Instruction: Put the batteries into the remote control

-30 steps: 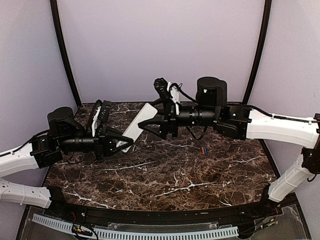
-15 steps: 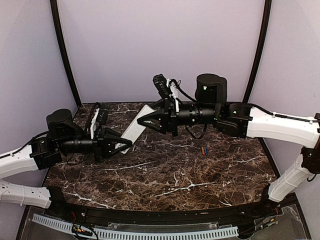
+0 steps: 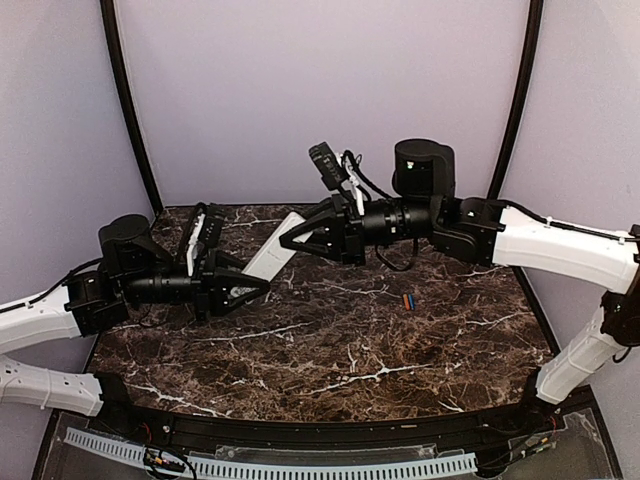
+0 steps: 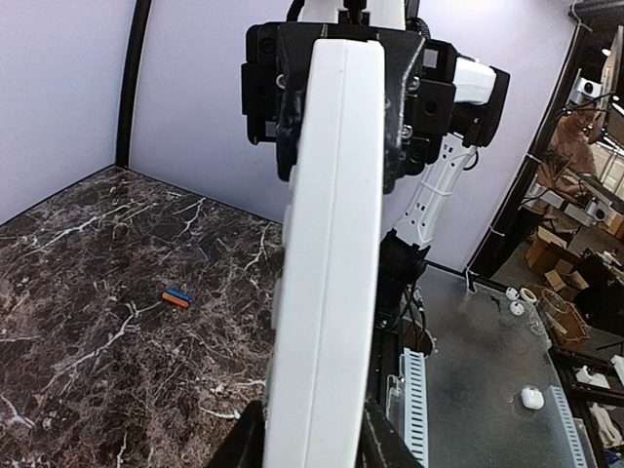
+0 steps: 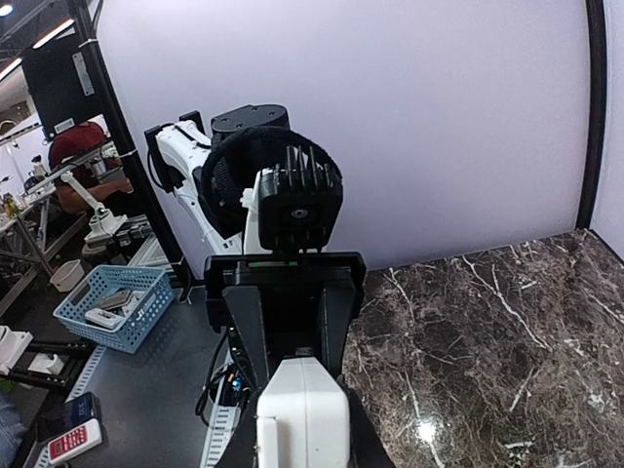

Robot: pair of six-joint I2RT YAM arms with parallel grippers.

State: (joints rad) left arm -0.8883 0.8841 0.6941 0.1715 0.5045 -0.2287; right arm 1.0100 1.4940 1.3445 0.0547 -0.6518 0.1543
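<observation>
Two batteries (image 3: pixel 407 300), one remote control (image 3: pixel 272 255)

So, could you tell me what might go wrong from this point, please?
1. The remote control hangs tilted above the table, with the left gripper on its lower end and the right gripper on its upper end. Mismatched arm moves could twist or drop it.
2. The batteries lie loose on the marble. Being tiny cylinders, they may roll or slip when picked up.
</observation>
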